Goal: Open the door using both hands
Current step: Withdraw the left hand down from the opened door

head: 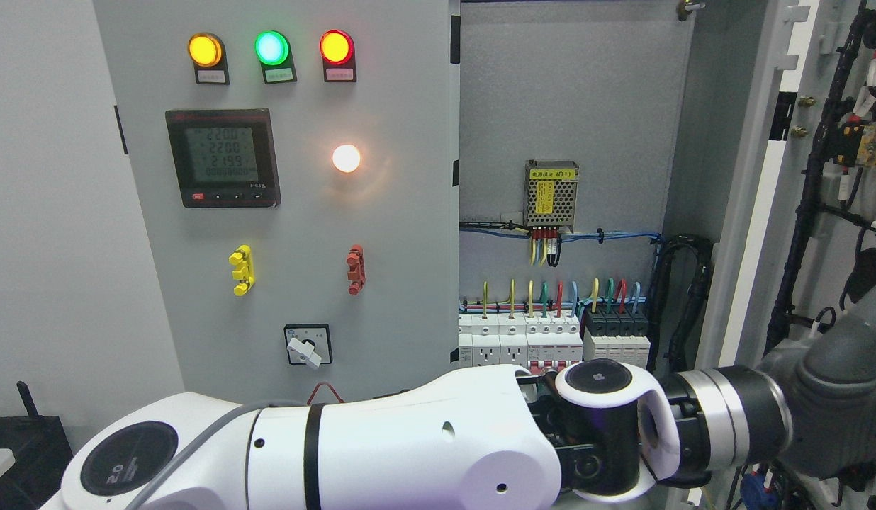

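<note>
Cabinet interior (pixel 573 177) stands exposed at centre-right, its right door (pixel 828 212) swung wide toward 3 o'clock, wiring harness showing on the inner face. At 9 o'clock the closed left door (pixel 282 212) carries four lit lamps (pixel 270 48), a digital meter (pixel 222 157) and a rotary switch (pixel 307 345). Coming in from 7 o'clock, the left arm (pixel 410 446) reaches across the bottom to the left hand (pixel 828 397), a dark grey shape at 4 o'clock by the open door; whether its fingers grip anything cannot be told. Breakers (pixel 551 340) line the cabinet's lower part.
</note>
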You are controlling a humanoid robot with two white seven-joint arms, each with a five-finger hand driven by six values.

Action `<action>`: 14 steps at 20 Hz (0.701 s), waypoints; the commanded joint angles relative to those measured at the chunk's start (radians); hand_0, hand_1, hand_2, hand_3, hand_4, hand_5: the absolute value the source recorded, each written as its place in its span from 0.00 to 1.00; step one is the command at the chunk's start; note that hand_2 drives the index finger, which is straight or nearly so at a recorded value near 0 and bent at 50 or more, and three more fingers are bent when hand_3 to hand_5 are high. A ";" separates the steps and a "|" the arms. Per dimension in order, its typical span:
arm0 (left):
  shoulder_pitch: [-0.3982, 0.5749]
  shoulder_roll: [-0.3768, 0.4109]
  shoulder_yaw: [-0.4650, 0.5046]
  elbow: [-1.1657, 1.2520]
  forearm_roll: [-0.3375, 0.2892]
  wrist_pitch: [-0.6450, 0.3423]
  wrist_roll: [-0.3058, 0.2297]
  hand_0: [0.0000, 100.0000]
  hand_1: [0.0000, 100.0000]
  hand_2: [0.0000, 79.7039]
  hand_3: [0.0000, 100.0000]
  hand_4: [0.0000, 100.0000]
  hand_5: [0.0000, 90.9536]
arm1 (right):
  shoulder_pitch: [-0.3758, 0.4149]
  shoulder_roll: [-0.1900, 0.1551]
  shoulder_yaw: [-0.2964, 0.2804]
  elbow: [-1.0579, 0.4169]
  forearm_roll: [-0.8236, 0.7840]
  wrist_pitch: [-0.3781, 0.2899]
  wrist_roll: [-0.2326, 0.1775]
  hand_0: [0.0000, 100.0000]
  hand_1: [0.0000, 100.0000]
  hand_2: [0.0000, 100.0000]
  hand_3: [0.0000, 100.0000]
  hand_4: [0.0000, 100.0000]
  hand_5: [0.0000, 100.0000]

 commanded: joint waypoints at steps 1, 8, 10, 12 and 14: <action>0.083 0.064 0.081 -0.008 -0.130 0.046 -0.010 0.00 0.00 0.00 0.00 0.03 0.00 | 0.000 0.000 0.000 0.000 0.000 0.000 0.000 0.00 0.00 0.00 0.00 0.00 0.00; 0.219 0.344 0.136 -0.092 -0.216 0.129 -0.027 0.00 0.00 0.00 0.00 0.03 0.00 | 0.000 0.000 0.000 0.000 0.000 0.000 0.000 0.00 0.00 0.00 0.00 0.00 0.00; 0.277 0.442 0.142 -0.148 -0.278 0.127 -0.027 0.00 0.00 0.00 0.00 0.03 0.00 | 0.000 0.000 0.000 0.000 0.000 0.000 0.000 0.00 0.00 0.00 0.00 0.00 0.00; 0.337 0.539 0.156 -0.195 -0.289 0.126 -0.042 0.00 0.00 0.00 0.00 0.03 0.00 | 0.000 0.000 0.000 0.000 0.000 0.000 0.001 0.00 0.00 0.00 0.00 0.00 0.00; 0.383 0.628 0.156 -0.231 -0.299 0.126 -0.084 0.00 0.00 0.00 0.00 0.03 0.00 | 0.000 0.000 0.000 0.000 0.000 0.000 0.001 0.00 0.00 0.00 0.00 0.00 0.00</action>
